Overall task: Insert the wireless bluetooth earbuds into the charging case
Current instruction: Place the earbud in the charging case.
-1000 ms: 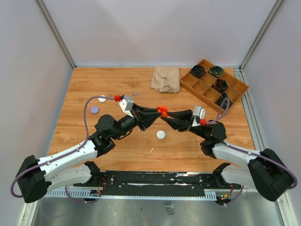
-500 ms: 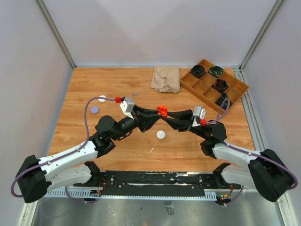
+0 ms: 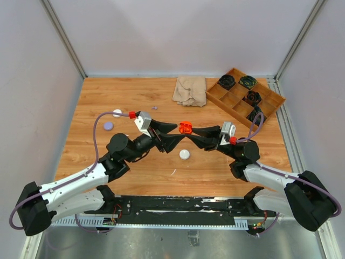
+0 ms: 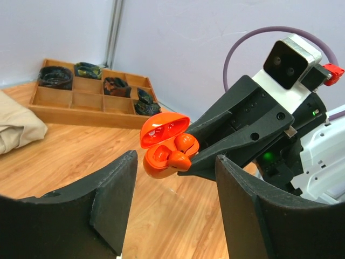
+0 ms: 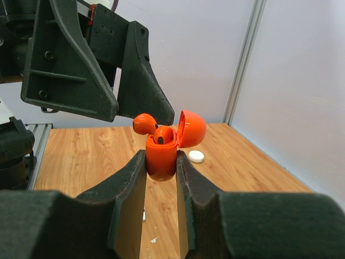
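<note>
The left gripper [image 3: 179, 132] has just spread its jaws about halfway and now holds nothing. It has let go of an earbud [image 5: 144, 123], which sits proud beside the seated earbud [image 5: 164, 136] and likely needs pressing in. The right gripper [image 5: 160, 164] clamps the glossy orange clamshell case [image 4: 159, 164], lid up, above the table's [image 3: 108, 156] middle.

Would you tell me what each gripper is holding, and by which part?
The right gripper clamps the open orange case by the lower half of its body. The left gripper stands open and holds nothing.
</note>
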Robot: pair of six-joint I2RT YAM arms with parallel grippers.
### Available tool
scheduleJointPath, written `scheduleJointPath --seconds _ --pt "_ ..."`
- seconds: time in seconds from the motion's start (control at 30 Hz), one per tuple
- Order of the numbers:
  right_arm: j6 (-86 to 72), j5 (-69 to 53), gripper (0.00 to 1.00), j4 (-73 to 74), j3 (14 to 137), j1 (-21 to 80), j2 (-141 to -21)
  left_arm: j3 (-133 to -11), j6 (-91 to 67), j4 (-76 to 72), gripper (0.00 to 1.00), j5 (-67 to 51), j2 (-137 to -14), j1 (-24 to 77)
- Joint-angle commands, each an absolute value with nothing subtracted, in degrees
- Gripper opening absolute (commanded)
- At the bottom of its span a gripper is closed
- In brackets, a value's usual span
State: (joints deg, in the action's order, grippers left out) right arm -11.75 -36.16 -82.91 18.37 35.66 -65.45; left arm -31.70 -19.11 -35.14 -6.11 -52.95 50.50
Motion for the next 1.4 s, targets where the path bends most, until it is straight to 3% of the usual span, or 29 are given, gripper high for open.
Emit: scheduleJointPath --seconds 0.0,0.3,1.0,1.17,1.37 --pt "-10.9 -35.81 0.01 -87.0 18.72 37.07 -65.04 -33.2 -18.3 -31.55 0.67 -3.29 -51.34 51.06" --pt "-10.87 -35.77 0.01 -86.96 18.72 37.07 -65.13 -34.86 -18.19 -29.6 0.72 -1.87 -52.85 51.06" --pt "-10.8 -35.82 0.01 -86.56 17.97 37.09 -64.7 -35.57 -19.54 -23.85 0.68 6.83 -51.73 50.74" --pt "-10.52 -36.16 0.01 -84.73 17.78 36.95 -64.49 -35.99 -21.99 -21.75 0.69 2.29 -50.63 48.37" --pt "-10.03 -36.77 0.01 -81.52 17.96 36.66 -64.37 -36.13 -27.88 -20.39 0.76 -11.23 -48.27 41.26"
